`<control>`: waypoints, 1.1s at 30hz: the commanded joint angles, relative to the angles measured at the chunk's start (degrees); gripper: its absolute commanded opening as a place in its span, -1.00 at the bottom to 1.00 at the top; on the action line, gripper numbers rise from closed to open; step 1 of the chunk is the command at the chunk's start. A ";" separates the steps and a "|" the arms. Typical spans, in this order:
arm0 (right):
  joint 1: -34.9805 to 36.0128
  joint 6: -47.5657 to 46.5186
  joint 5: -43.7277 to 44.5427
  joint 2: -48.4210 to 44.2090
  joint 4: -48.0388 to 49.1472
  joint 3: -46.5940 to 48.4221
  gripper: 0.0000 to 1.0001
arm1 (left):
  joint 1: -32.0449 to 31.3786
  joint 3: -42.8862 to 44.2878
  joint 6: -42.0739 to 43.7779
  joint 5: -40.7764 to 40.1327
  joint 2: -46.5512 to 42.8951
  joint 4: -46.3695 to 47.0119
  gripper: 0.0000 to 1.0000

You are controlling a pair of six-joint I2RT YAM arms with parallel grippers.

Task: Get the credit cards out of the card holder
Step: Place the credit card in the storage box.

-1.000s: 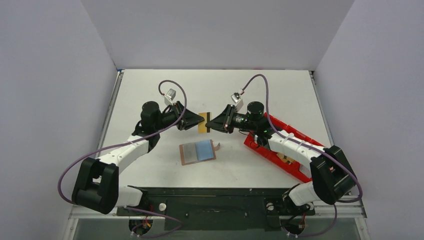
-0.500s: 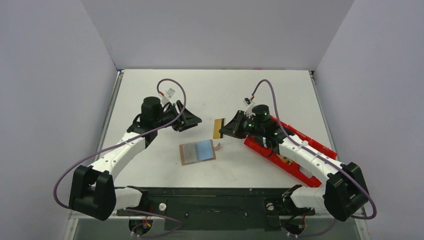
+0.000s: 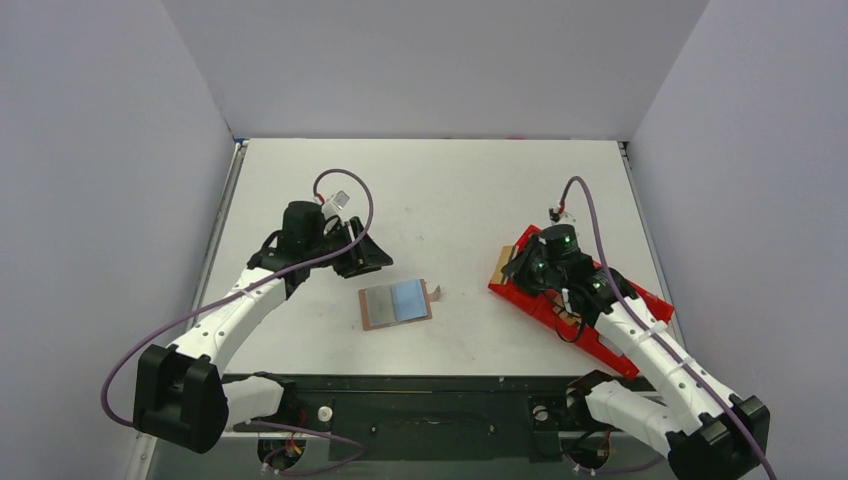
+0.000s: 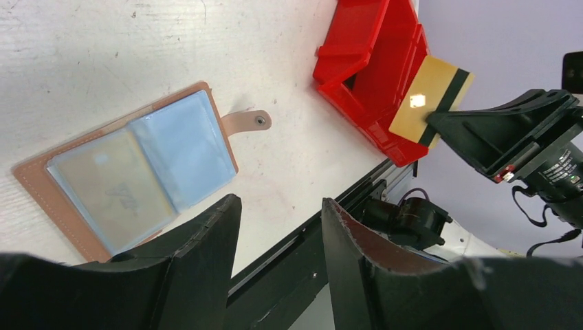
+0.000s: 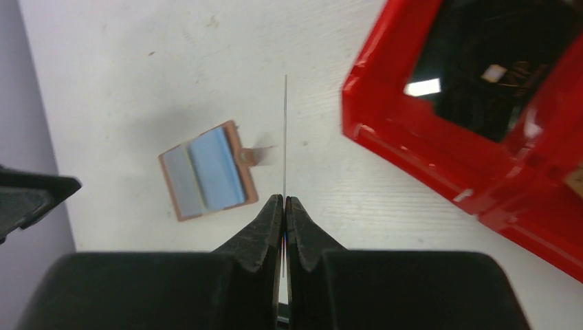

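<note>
Counter (image 3: 450,190) fills the middle of the top view, white and bare around the things; the card holder (image 3: 396,304) lies open and flat on it just below centre, blue panels up, its strap tab (image 3: 436,292) sticking out to the right; the left claw (image 3: 378,262) hangs at the holder's upper left, apart from it, jaws spread with nothing between them; at the right the right claw (image 3: 510,268) pinches a tan card (image 3: 497,268) at the upper-left end of the red tray (image 3: 610,300), which slants away to the lower right, well apart from the holder. From the left wrist, the left claw (image 4: 278,234) stands wide and empty along the bottom edge; the card holder (image 4: 130,172) lies at centre left, a pale card (image 4: 113,189) behind its left clear panel, the strap tab (image 4: 244,124) pointing right; the red tray (image 4: 371,75) sits at upper centre, and the tan card (image 4: 430,100), dark stripe along one edge, is gripped by the right claw (image 4: 440,124) in front of the tray's end. From the right wrist, the right claw (image 5: 284,206) is closed tight on the card (image 5: 285,137), seen edge-on as a thin upright line; the card holder (image 5: 206,170) lies left of that line; the red tray (image 5: 467,172) fills the right side.
</note>
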 commanded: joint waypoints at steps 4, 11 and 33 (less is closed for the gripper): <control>-3.90 -0.46 19.56 -5.61 -18.13 3.18 -1.00 | -0.16 0.98 3.01 2.13 -1.35 -0.12 -0.11; -9.31 -0.23 29.73 -3.75 -29.47 5.50 -1.00 | -0.20 1.18 3.81 3.04 -0.90 -0.05 -0.11; -13.58 -4.06 35.71 11.77 -24.84 3.49 -1.00 | -0.15 0.62 3.04 4.13 -0.44 0.90 -0.11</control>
